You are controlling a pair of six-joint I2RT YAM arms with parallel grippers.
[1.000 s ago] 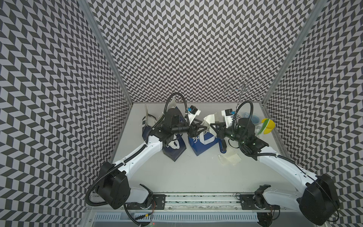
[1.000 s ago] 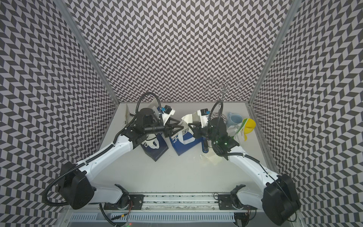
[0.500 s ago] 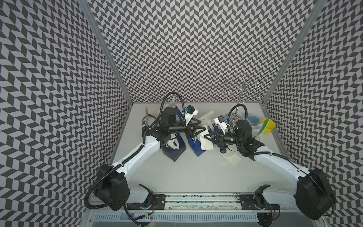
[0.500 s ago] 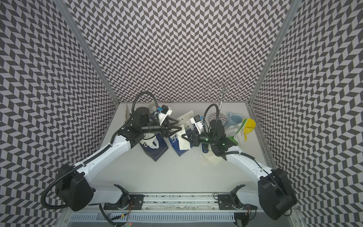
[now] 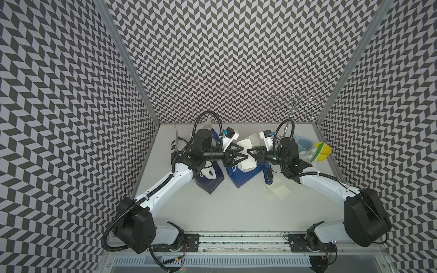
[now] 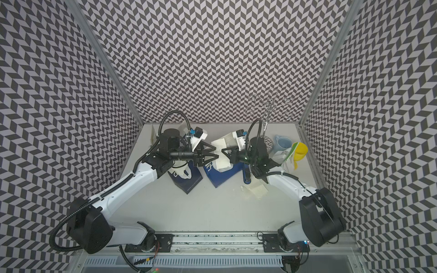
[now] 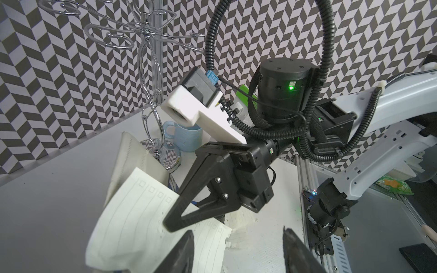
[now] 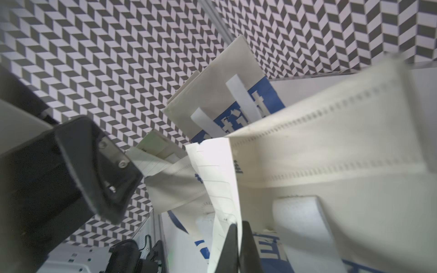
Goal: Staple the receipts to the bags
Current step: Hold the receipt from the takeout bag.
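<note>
My right gripper (image 8: 236, 243) is shut on a lined white receipt (image 8: 217, 179), holding it in the air above a blue bag (image 5: 241, 176) that lies on the table. In both top views the right gripper (image 5: 248, 151) (image 6: 223, 150) points at my left gripper (image 5: 243, 153) (image 6: 215, 152), and their tips almost meet. The left gripper (image 7: 236, 248) is open, with the receipt (image 7: 132, 212) hanging just off one finger (image 7: 179, 250) and nothing held. A second dark blue bag (image 5: 210, 183) lies under the left arm. More receipts (image 5: 276, 190) lie loose near the right arm.
A blue stapler (image 5: 268, 176) lies beside the blue bag. At the back right are a pale blue mug (image 5: 303, 143), a yellow cup (image 5: 325, 152), a green and white bag (image 5: 315, 153) and a wire rack (image 5: 293, 106). More bags lean at the back left (image 5: 177, 141).
My right gripper has swung in towards the left gripper with the receipt still in it. The left gripper has shifted slightly and its jaws stand a little wider.
</note>
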